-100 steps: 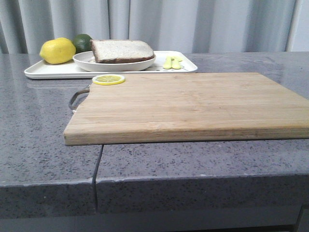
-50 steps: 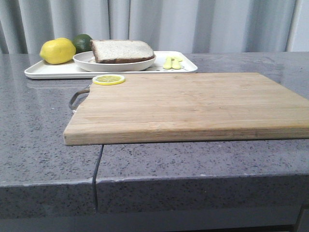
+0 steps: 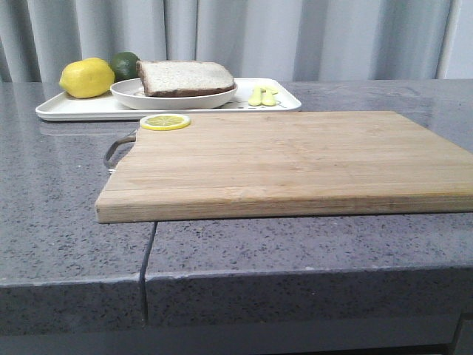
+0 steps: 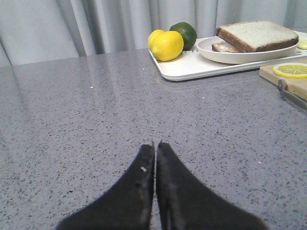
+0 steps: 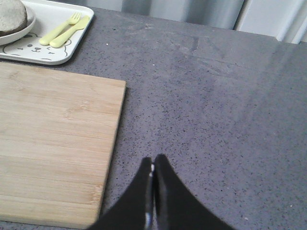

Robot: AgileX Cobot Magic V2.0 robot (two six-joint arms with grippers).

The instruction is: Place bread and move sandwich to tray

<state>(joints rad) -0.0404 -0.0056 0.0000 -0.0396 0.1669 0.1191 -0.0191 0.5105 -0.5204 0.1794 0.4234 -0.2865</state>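
Observation:
The bread [image 3: 185, 76] is a thick brown-crusted slice lying on top of the sandwich on the round white plate [image 3: 148, 97]. The plate stands on the white tray [image 3: 74, 109] at the far left. In the left wrist view the bread [image 4: 256, 34] covers the plate [image 4: 230, 57], and only an edge of a lower slice peeks out; no egg shows. My left gripper [image 4: 156, 143] is shut and empty over bare counter, well short of the tray [image 4: 182, 72]. My right gripper [image 5: 154, 157] is shut and empty over the counter, right of the cutting board. Neither gripper shows in the front view.
A wooden cutting board [image 3: 295, 159] fills the middle of the grey counter, with a lemon slice [image 3: 165, 121] on its far left corner and a metal handle [image 3: 118, 148]. A lemon [image 3: 87, 78], a lime [image 3: 126, 63] and a yellow fork and spoon [image 3: 264, 95] share the tray.

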